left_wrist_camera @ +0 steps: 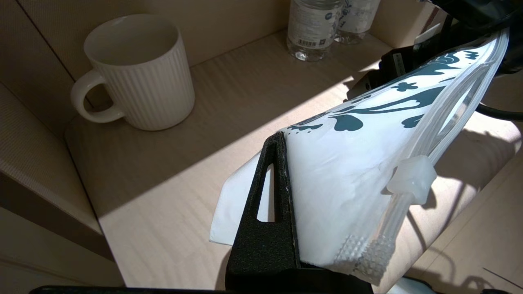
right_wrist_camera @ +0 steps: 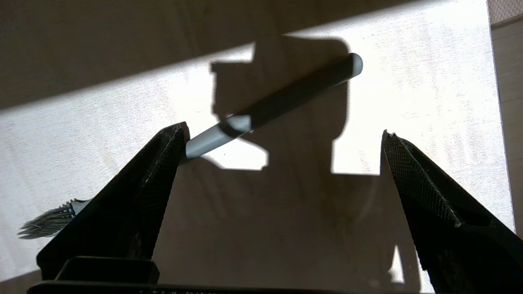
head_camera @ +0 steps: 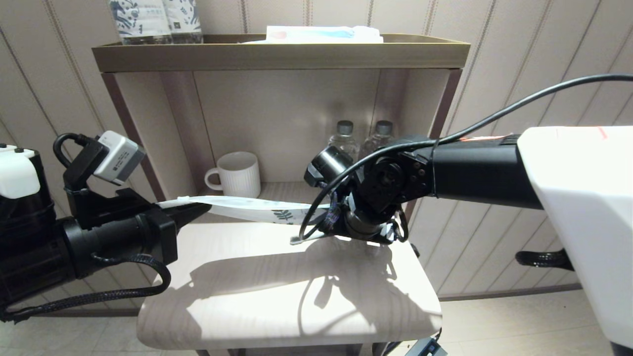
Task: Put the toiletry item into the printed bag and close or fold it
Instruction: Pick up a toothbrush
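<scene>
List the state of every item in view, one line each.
printed bag: held off the table, mouth end open.
toothbrush: lying flat on the table, outside the bag.
left gripper: shut on the bag.
right gripper: open above the toothbrush.
mug: upright.
bottles: upright, capped.

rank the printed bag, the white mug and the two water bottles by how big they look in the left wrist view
1. printed bag, largest, though it sits closest to the camera, clamped in the left gripper, so nearness inflates it.
2. white mug.
3. two water bottles, smallest; farthest back, tops cut off by the frame, so unsure.
</scene>
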Motion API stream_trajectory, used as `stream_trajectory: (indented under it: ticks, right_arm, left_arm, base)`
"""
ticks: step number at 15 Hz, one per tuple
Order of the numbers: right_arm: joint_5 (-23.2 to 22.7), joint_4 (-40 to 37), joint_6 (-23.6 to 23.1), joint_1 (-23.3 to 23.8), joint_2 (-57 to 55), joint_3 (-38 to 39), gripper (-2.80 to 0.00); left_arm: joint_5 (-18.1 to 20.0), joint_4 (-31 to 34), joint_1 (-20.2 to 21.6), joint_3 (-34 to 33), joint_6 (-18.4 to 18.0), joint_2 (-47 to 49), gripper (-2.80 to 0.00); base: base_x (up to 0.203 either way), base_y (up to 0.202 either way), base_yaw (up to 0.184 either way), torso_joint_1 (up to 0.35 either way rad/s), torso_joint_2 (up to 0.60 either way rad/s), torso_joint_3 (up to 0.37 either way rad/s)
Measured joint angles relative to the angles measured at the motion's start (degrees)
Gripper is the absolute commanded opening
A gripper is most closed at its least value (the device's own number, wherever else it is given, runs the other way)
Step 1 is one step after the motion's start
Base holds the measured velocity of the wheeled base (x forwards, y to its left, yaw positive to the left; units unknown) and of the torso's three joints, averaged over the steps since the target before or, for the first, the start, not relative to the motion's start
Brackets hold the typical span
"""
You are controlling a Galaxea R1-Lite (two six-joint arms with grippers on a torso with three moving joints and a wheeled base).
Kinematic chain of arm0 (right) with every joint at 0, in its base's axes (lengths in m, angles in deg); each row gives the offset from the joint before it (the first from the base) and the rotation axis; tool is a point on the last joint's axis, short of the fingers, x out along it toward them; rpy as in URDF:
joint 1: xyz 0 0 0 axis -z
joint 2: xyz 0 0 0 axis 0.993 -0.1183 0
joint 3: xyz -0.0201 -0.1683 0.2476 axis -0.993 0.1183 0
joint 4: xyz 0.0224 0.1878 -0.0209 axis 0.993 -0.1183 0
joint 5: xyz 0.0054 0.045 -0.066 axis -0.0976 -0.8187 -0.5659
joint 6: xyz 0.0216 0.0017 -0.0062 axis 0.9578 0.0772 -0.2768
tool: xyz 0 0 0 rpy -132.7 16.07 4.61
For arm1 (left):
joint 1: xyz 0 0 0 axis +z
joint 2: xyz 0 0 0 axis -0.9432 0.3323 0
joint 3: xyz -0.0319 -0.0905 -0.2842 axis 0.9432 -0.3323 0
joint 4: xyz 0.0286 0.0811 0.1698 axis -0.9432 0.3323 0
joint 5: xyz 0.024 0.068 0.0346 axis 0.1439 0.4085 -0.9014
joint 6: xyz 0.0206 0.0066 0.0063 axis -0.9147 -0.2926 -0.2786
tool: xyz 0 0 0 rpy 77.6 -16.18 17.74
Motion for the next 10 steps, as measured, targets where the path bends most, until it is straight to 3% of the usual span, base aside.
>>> stream_trajectory:
  ticks: [10]
  right_arm:
    - [-0.3, 0.4, -0.1, 0.2, -1.7, -0.4, 0.0]
  left_arm:
    - [0.0, 0.0, 0.0, 0.0, 0.0, 0.0, -2.8]
  base:
    - [0.0, 0.0, 0.0, 0.0, 0.0, 0.0]
